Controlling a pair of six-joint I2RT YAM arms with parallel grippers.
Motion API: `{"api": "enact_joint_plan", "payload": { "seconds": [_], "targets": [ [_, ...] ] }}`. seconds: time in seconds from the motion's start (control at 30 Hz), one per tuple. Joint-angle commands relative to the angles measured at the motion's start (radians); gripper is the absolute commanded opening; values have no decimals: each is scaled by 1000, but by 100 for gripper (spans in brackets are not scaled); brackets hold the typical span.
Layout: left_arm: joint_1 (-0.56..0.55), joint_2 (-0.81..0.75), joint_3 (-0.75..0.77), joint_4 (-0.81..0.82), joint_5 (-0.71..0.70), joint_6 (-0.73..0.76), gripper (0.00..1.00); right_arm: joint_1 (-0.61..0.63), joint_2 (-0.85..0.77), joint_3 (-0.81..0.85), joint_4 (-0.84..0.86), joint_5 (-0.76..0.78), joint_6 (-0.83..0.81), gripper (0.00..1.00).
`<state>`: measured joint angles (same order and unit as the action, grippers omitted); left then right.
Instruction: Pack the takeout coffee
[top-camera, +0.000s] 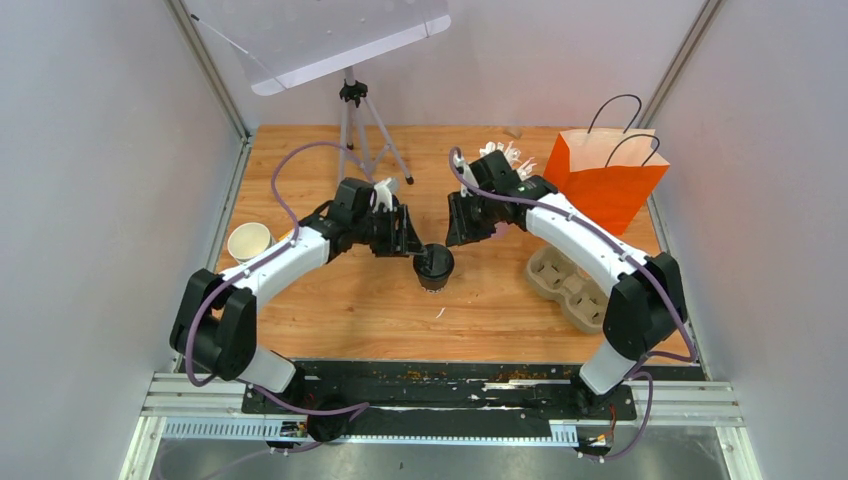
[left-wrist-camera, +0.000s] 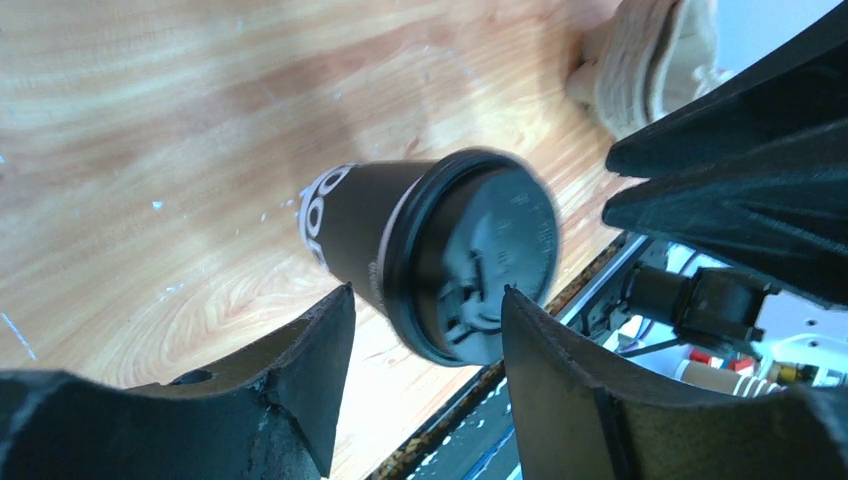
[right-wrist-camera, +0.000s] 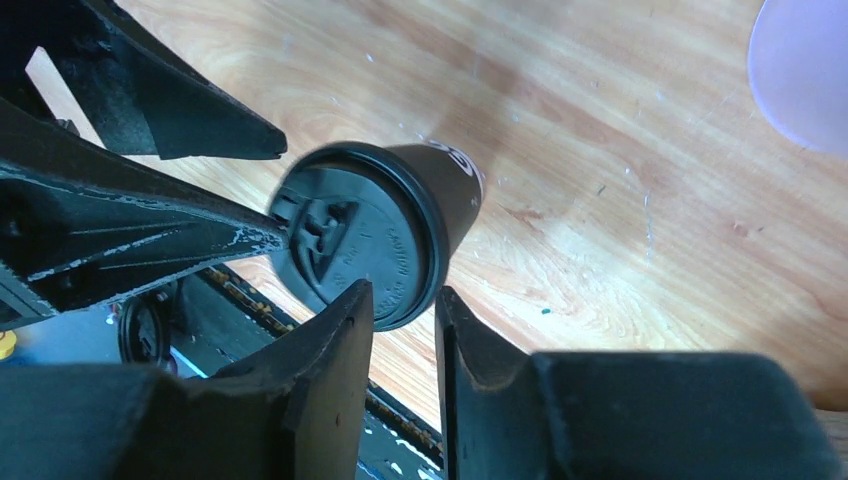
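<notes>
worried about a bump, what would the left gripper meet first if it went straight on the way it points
Most likely the black lidded cup, standing dead ahead of the left gripper in line with its open jaws. Depth is hard to judge.

The left arm (top-camera: 268, 268) rises from its base at the near left, elbow out to the side and white forearm slanting inward. Its wrist tips the left hand (top-camera: 412, 242) downward, and the two fingers (left-wrist-camera: 318, 372) stand spread well apart. The right arm (top-camera: 592, 242) mirrors it from the near right, the forearm reaching up and leftward. The right hand (top-camera: 454, 236) points down toward the left hand, close to it but apart. Its fingers (right-wrist-camera: 335, 372) are parted by only a narrow slit; whether the tips touch anything is hard to tell.
</notes>
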<state>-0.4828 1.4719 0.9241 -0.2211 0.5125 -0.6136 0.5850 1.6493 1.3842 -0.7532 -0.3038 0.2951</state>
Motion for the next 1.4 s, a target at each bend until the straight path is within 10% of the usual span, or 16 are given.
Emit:
{"api": "enact_joint_plan", "payload": {
  "seconds": [0.0, 0.4, 0.67, 1.37],
  "targets": [
    [-2, -23, 185, -130, -40, 46, 65, -5, -26, 114, -68, 3, -22, 32],
    [-3, -203, 379, -455, -250, 60, 72, 26, -68, 137, -68, 0, -51, 63],
    [-3, -338, 503, -740, -449, 89, 100, 119, 25, 287, -101, 104, -100, 99],
    [-2, -483, 566, -922, -721, 212, 100, 240, 91, 139, -21, 267, -261, 100]
  ]
}}
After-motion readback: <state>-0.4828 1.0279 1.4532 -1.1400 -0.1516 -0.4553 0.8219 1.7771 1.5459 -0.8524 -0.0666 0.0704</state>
